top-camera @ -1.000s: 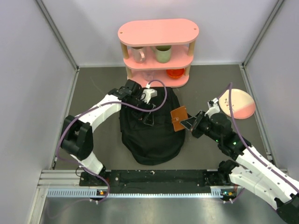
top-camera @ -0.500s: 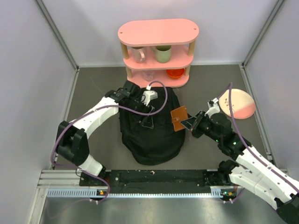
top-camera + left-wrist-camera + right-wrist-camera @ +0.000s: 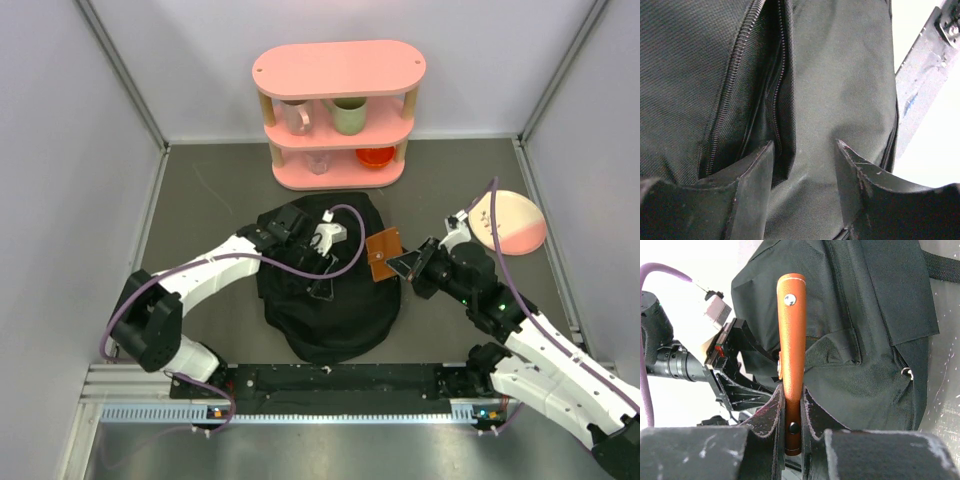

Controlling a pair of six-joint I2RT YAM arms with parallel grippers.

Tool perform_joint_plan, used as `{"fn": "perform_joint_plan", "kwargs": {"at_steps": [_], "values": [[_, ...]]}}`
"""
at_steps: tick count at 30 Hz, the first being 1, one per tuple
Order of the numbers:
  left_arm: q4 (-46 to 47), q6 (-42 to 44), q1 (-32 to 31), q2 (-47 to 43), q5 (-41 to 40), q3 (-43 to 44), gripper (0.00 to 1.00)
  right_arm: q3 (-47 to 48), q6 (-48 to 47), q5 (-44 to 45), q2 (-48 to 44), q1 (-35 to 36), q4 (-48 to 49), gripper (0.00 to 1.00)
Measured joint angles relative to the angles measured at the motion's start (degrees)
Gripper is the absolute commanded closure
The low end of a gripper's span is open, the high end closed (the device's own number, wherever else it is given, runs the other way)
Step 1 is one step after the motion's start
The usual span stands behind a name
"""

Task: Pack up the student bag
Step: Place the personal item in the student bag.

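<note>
The zipper lip (image 3: 782,100) of the student bag (image 3: 850,75) should be pinched by the spread-jawed left gripper (image 3: 805,150) before the brown wallet (image 3: 791,330), clamped in the right gripper (image 3: 791,396), is inserted.

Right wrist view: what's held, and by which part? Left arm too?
The right gripper pinches the brown wallet by its near end, beside a stud. The left gripper holds nothing; its jaws stand open on the backpack beside its zipper.

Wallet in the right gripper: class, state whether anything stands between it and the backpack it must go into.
No loose object lies between the wallet, clamped in the right gripper, and the student bag; it hangs at the bag's right edge. The left gripper sits at the zip opening, which gapes only narrowly.
</note>
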Motion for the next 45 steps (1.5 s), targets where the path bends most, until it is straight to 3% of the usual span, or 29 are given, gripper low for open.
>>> {"fn": "perform_joint_plan", "kwargs": {"at_steps": [14,22,30,38,45], "values": [[6.43,-6.03,-0.81,-12.76,-22.88,0.98,0.33,0.0,0.09,1.53,-0.59,0.0,-0.96,1.0],[11.37,0.48,-0.24,-8.94,-35.15,4.94,0.34,0.0,0.09,1.9,-0.68,0.0,-1.18,1.0],[9.57,5.64,-0.15,0.61,-33.22,6.69,0.36,0.0,0.09,1.95,-0.7,0.0,-1.29,1.0],[10.38,5.25,-2.19,-0.59,-26.93,3.91,0.34,0.0,0.09,1.97,-0.57,0.0,-1.29,1.0],[11.15,2.6,-4.76,-0.94,-27.54,-0.52,0.35,0.0,0.09,1.92,-0.5,0.0,-1.27,1.0]]}}
